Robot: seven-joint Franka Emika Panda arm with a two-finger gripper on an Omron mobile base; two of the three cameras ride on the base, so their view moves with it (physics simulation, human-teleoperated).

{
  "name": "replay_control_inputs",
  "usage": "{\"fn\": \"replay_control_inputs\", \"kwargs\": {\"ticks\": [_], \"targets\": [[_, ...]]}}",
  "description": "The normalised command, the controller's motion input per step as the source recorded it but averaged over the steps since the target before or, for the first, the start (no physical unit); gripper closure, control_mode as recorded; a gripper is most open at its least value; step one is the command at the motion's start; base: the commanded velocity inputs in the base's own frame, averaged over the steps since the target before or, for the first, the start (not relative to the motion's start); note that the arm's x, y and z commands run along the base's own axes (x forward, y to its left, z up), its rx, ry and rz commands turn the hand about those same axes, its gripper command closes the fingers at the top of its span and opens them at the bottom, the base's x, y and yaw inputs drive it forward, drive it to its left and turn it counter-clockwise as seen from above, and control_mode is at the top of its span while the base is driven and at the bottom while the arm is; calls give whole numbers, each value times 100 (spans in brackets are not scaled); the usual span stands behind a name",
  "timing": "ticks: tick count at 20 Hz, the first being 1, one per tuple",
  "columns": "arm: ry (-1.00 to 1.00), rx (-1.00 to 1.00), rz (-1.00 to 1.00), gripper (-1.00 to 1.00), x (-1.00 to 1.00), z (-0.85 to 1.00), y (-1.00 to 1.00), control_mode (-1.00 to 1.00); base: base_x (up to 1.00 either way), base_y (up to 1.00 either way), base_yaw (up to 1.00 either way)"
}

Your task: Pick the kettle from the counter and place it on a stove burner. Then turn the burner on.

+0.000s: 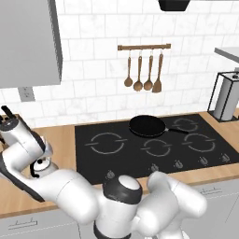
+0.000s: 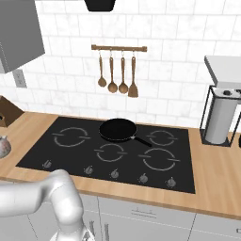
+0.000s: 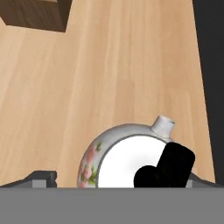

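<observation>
- We are at the pick: the kettle (image 3: pixel 131 153) sits on the worktop (image 3: pixel 109 78), left of the cooktop (image 1: pixel 154 144).
- Our gripper hovers above it; the fingers are open.
- Next we should descend onto the handle (image 3: pixel 168 168).

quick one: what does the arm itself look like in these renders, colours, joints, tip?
Glossy white arm of rounded, bulbous links, with dark grey to black bands at the joints and a white-capped black joint collar. The hand end looks white to light grey. No cables or markings are visible.
</observation>
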Motion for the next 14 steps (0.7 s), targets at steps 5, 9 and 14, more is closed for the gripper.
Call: {"fn": "replay_control_inputs", "kwargs": {"ticks": [5, 9, 14], "targets": [[0, -2, 0, 100, -5, -22, 0, -100, 0, 0, 0], [-3, 0, 0, 100, 0, 0, -1, -100, 0, 0, 0], [-22, 0, 0, 100, -15, 0, -15, -100, 0, 0, 0]]}}
